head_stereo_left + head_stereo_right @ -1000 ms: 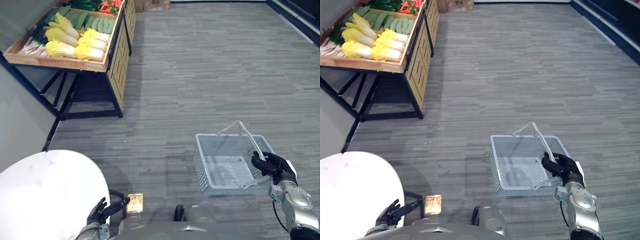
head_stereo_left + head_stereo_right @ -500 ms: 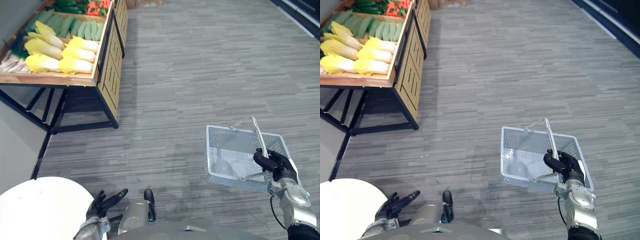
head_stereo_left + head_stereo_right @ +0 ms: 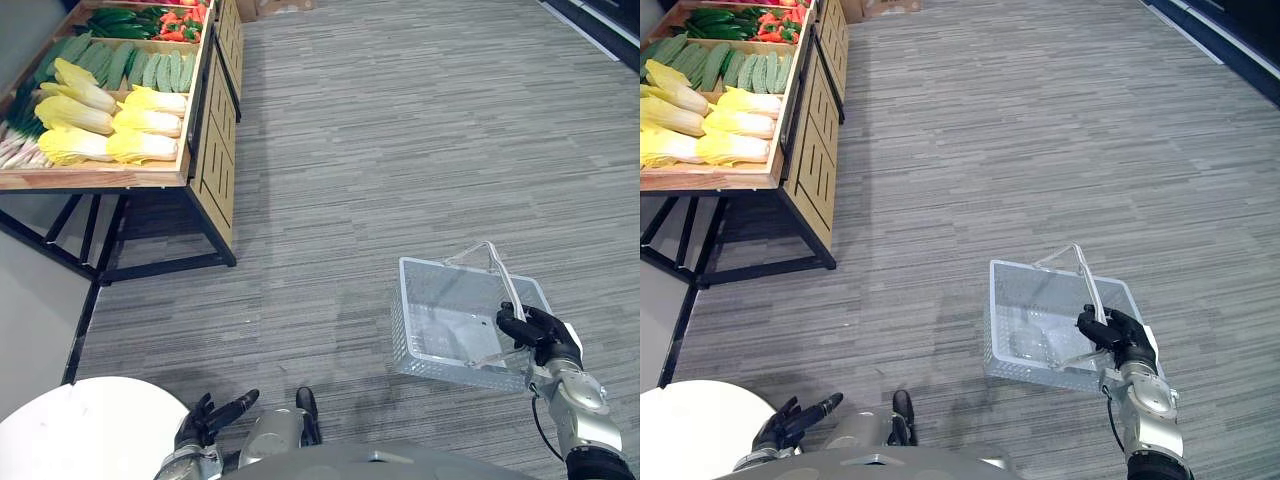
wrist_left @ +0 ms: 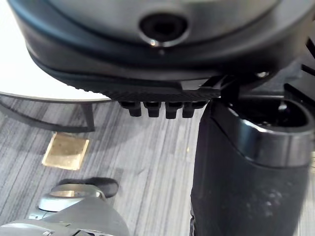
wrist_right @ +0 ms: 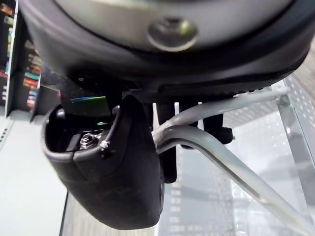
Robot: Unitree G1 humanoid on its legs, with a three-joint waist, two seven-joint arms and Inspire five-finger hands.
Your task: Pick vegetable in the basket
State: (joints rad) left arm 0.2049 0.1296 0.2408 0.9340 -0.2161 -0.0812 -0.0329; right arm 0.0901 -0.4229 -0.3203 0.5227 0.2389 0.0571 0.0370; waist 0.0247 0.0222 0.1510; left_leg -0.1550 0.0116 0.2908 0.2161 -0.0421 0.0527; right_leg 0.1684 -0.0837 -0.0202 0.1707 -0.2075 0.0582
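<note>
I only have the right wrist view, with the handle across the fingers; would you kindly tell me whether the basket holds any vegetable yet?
Observer: No, I see no vegetable inside the basket.
Operator: Thank you. Where is the produce?
Observer: On a wooden stand ahead to the robot's left: yellow cabbages, cucumbers and red peppers.
Operator: And the left hand?
Observer: The left hand hangs low beside a white round table, fingers straight, holding nothing.

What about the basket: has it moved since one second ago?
Yes. The basket, held by the right hand, has moved forward, nearer the vegetable stand and away from the white table.
</note>
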